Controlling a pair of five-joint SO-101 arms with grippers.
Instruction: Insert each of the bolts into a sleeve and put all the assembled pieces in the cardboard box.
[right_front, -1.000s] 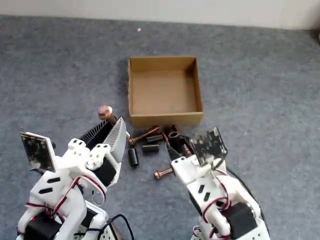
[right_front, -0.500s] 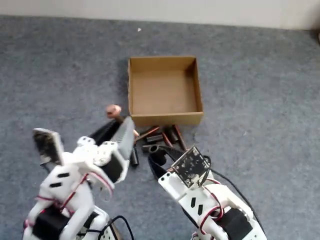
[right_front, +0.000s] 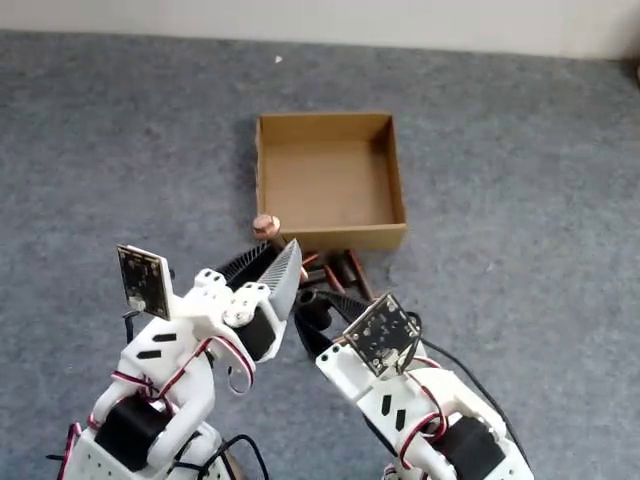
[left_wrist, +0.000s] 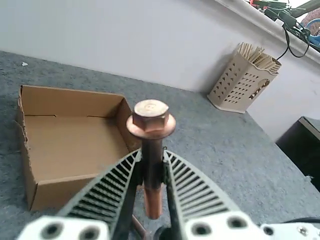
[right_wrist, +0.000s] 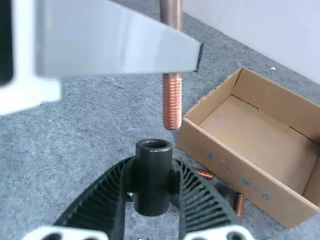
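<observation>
Bolt (left_wrist: 151, 165), copper-coloured, is clamped upright, head uppermost, in the left claw (left_wrist: 151, 156). Over the last second the left arm has carried it from well to the left of the cardboard box (right_front: 330, 238) to a point just in front of the box's front-left corner. The right claw (right_wrist: 152, 167) is closed on a black sleeve (right_wrist: 151, 175), bore facing up. It moved the sleeve a little leftward during the first half of that second, and has held position since.

Result: in the right wrist view the bolt's threaded tip hangs just above the sleeve's bore, not touching it, and appears slightly off the bore's axis. Alignment is judged nearly complete; insertion has not begun. The remaining bolts and sleeves (right_front: 345, 268) lie on the counter (right_front: 520, 200) just in front of the box's front wall. No assembly has reached the box yet.
</observation>
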